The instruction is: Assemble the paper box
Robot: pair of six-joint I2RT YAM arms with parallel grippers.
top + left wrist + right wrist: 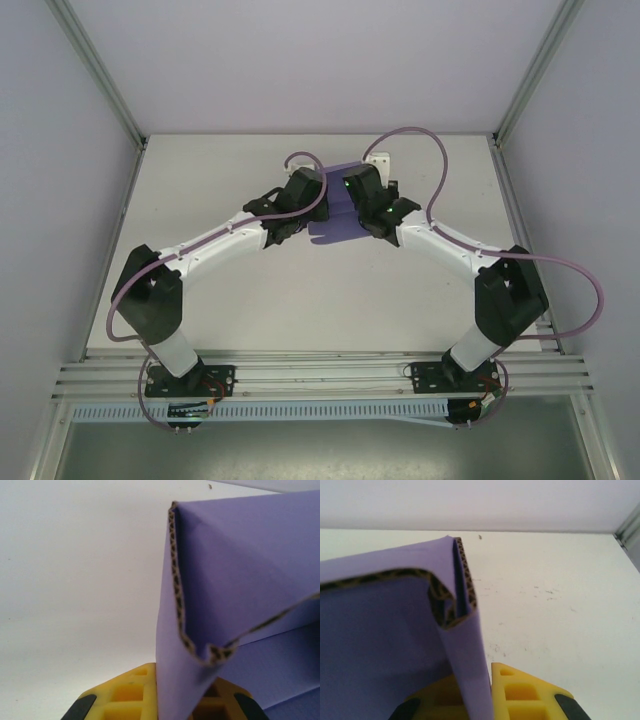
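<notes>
Closest to the left wrist camera, the left gripper (pixel 177 702) has its yellow fingers (pixel 122 697) closed tight on an upright side wall of the paper box (pixel 240 570), and the wall runs down between them. The right gripper (pixel 480 700) pinches the opposite wall the same way, its jaws nearly together with only the board between. The box is lavender-purple paperboard, partly folded up. The wrist views give its cut edges up close, showing brown corrugated fluting where the wall doubles over on itself. Seen from above, it is held up above the far middle of the table (pixel 300 320) between the two wrists, much of it hidden beneath them. The table is plain white, lightly speckled with marks in the right wrist view. The overhead view takes in the wider setting: small white brackets on the grippers, purple cables (pixel 410 129) looping over the arms, pale enclosure walls (pixel 60 150) on either side and an aluminium rail (pixel 320 372) carrying the bases.
</notes>
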